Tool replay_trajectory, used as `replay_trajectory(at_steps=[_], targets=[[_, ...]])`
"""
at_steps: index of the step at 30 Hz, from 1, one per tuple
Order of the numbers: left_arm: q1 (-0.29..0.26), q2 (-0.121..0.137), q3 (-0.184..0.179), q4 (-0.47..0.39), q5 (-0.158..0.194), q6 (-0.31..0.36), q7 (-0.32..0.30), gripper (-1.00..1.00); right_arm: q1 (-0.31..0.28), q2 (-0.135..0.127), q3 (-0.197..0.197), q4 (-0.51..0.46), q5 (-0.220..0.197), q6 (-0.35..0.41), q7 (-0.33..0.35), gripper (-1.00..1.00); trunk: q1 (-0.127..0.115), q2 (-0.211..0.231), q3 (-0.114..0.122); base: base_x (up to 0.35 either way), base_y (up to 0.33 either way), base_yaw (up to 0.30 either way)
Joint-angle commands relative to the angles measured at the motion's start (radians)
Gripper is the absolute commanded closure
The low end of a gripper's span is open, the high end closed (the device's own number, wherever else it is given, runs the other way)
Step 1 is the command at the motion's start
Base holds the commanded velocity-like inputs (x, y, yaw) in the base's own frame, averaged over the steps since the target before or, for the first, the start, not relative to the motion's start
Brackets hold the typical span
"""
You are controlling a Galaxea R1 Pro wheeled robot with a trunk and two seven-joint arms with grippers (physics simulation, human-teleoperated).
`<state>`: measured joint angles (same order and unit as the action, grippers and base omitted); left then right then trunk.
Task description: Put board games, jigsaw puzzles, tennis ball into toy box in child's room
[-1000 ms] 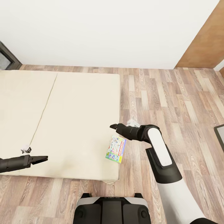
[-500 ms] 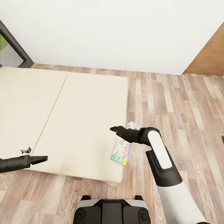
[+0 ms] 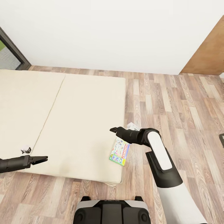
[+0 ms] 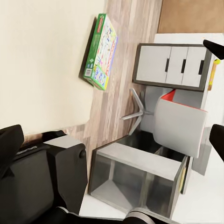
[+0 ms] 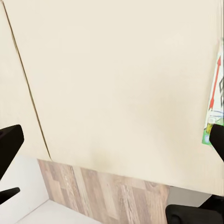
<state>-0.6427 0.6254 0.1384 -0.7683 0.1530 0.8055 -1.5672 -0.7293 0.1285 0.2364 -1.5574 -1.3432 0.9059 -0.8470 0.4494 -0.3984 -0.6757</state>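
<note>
The robot stands at the near edge of the bed (image 3: 62,118), a plain beige mattress stretching off to the left and far side, so this looks like the step of fetching a board game off it. One board game (image 3: 119,151) lies flat at the bed's near right corner, overhanging the edge. The right tool (image 3: 113,129) hangs just above and beyond it, holding nothing; from here I can't really tell how wide its jaws stand. The left tool (image 3: 44,159) hovers over the near left of the mattress, jaws wide open, empty. Next, I'd say, the right arm must drop and close on the box's edge.
</note>
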Motion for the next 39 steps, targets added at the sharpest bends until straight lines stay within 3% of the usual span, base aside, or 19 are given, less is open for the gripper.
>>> replay_trajectory(at_steps=[1,10,17,30,33,39], targets=[[0.0,0.0,0.0,0.0,0.0,0.011,-0.004,-1.0,-0.001,0.0,0.0,-0.001,-0.008,0.002,-0.01,-1.0,0.001,-0.002,-0.001,0.0,0.0,-0.191],[0.0,0.0,0.0,0.0,0.0,0.011,-0.004,-1.0,0.001,0.0,0.003,0.0,-0.008,0.003,-0.01,-1.0,0.001,-0.002,0.0,0.0,0.0,-0.061],[0.0,0.0,-0.002,0.0,-0.001,0.006,-0.004,-1.0,0.046,-0.016,0.003,0.001,-0.008,0.004,-0.01,-1.0,0.001,-0.002,0.002,0.0,0.0,-0.039],[0.005,0.0,-0.002,0.0,-0.001,0.0,-0.004,-1.0,0.065,-0.025,0.006,0.0,-0.007,0.004,-0.01,-1.0,0.001,-0.002,0.009,0.0,0.0,0.035],[0.011,0.0,-0.002,0.0,-0.002,-0.001,-0.004,-1.0,0.07,-0.026,0.004,0.003,0.003,0.004,-0.01,-1.0,0.001,-0.002,0.013,0.0,0.0,0.028],[0.016,0.0,-0.002,0.0,-0.002,-0.002,-0.004,-1.0,0.074,-0.04,0.004,-0.001,0.069,0.004,-0.009,-1.0,0.001,-0.002,0.017,0.0,0.0,0.007]])
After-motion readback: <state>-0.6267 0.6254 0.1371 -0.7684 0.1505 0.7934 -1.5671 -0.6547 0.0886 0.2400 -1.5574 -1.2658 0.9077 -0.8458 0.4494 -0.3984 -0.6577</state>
